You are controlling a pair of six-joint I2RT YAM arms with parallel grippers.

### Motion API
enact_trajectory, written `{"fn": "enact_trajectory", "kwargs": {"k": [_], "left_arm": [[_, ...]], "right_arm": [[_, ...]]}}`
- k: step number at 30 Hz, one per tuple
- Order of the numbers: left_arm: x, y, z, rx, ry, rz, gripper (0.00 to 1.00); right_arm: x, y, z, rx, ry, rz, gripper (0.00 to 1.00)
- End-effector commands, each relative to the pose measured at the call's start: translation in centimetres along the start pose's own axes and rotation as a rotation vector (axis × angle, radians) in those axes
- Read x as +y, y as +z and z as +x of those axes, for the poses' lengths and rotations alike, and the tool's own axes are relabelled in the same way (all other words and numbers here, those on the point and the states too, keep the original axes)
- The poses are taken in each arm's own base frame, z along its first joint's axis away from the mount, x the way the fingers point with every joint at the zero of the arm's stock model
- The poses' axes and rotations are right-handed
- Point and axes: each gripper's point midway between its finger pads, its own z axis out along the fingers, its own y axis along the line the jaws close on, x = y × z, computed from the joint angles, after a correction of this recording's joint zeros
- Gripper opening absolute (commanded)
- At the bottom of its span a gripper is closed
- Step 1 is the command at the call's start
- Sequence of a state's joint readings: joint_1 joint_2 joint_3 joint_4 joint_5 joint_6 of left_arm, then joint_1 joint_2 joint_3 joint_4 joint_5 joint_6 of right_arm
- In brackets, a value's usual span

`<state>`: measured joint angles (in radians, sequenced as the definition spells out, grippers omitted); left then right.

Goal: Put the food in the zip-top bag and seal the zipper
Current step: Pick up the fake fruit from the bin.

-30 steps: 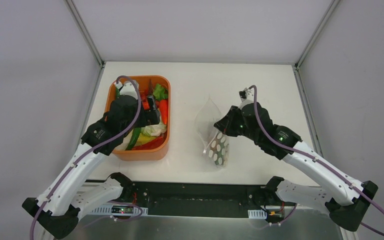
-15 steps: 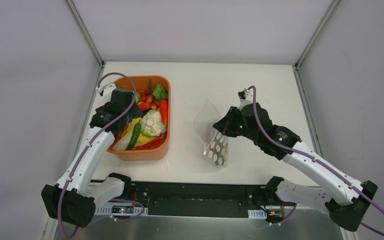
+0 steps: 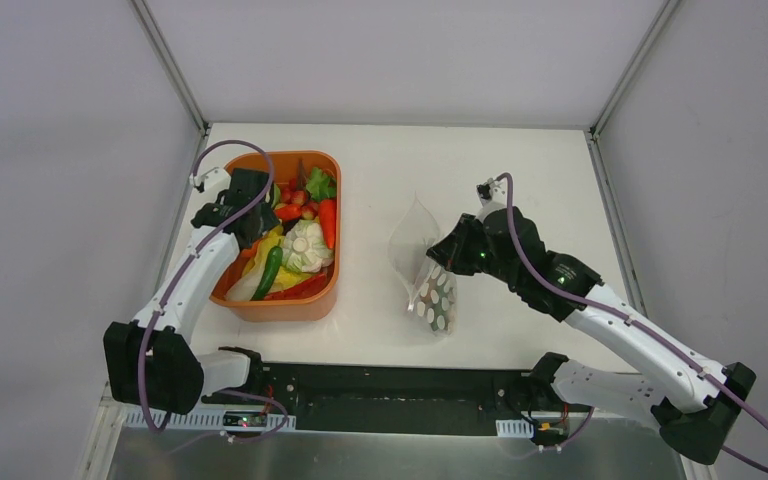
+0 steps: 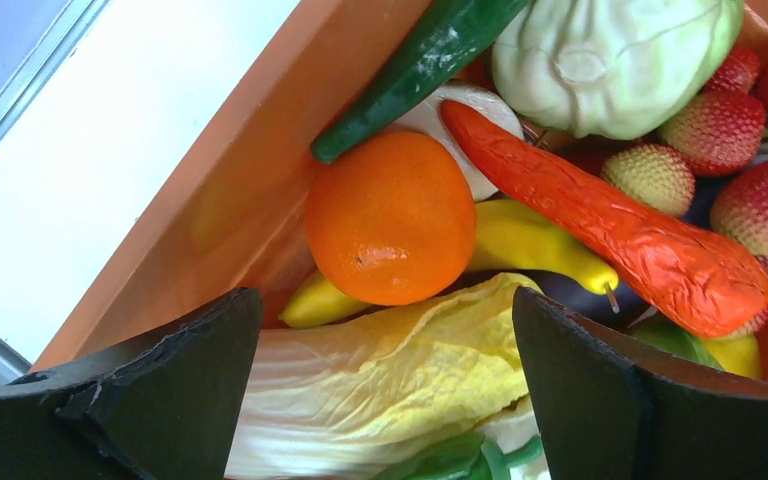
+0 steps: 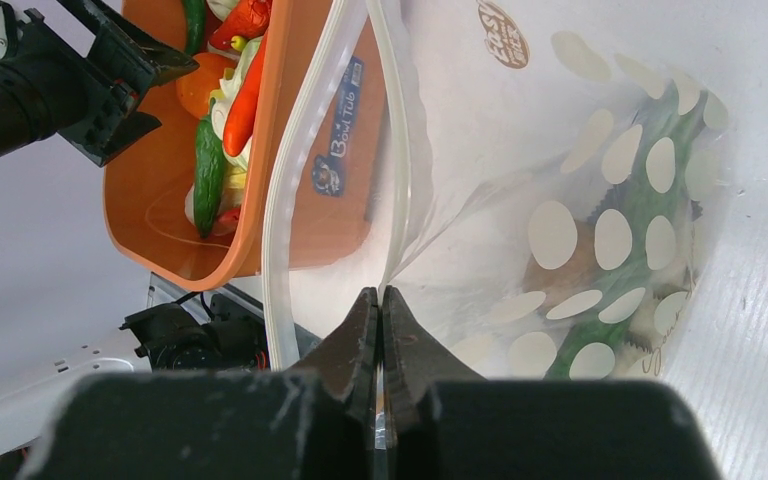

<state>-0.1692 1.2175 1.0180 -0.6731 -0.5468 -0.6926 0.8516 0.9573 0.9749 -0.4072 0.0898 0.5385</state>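
Note:
The food fills the orange tub [image 3: 260, 306]: an orange ball [image 4: 390, 215], a long red piece [image 4: 610, 235], a whitish-green cabbage [image 4: 610, 60] and a pale yellow leafy piece [image 4: 390, 390]. My left gripper [image 4: 385, 400] is open and empty, hovering over the leafy piece at the tub's left side [image 3: 258, 218]. My right gripper [image 5: 381, 300] is shut on the mouth edge of the zip-top bag [image 5: 600, 220] and holds it open and raised; it also shows in the top view [image 3: 436, 256]. The zipper [image 5: 295, 190] runs loose along the mouth. A green piece [image 5: 610, 300] lies inside the bag.
The tub [image 5: 290, 215] stands left of the bag [image 3: 438, 300] with a strip of white table between them. A green chilli [image 4: 410, 70] and red lychees [image 4: 760, 205] also lie in the tub. White walls enclose the table on three sides.
My left gripper has pulled back from the middle of the tub to its left side, uncovering the food. The right gripper and the bag have stayed put.

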Motion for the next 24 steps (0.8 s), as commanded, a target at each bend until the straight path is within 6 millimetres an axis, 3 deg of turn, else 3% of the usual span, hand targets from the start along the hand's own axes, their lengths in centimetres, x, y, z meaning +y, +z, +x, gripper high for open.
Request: {"fn": "enact_trajectory", "kwargs": {"k": [1, 10, 17, 20, 24], "left_arm": [[0.4, 0.8, -0.5, -0.015, -0.048, -0.056, 0.99], [0.1, 3.6, 1.5, 0.054, -0.075, -0.105, 0.98], [0.4, 4.7, 2.4, 0.083, -0.055, -0.134, 0.87], [0.6, 4.4, 2.7, 0.083, -0.061, -0.12, 0.7], [1.2, 2.8, 1.6, 0.037, -0.083, -0.085, 0.42]], "right_arm": [[1.0, -0.3, -0.8, -0.031, -0.003, -0.043, 0.01], [1.2, -0.2, -0.7, -0.026, -0.005, -0.051, 0.02], [1.2, -0.2, -0.7, -0.025, -0.005, -0.048, 0.02], [1.3, -0.1, -0.7, -0.02, -0.005, -0.049, 0.02], [1.4, 0.0, -0.6, -0.016, -0.001, -0.054, 0.02]]}}
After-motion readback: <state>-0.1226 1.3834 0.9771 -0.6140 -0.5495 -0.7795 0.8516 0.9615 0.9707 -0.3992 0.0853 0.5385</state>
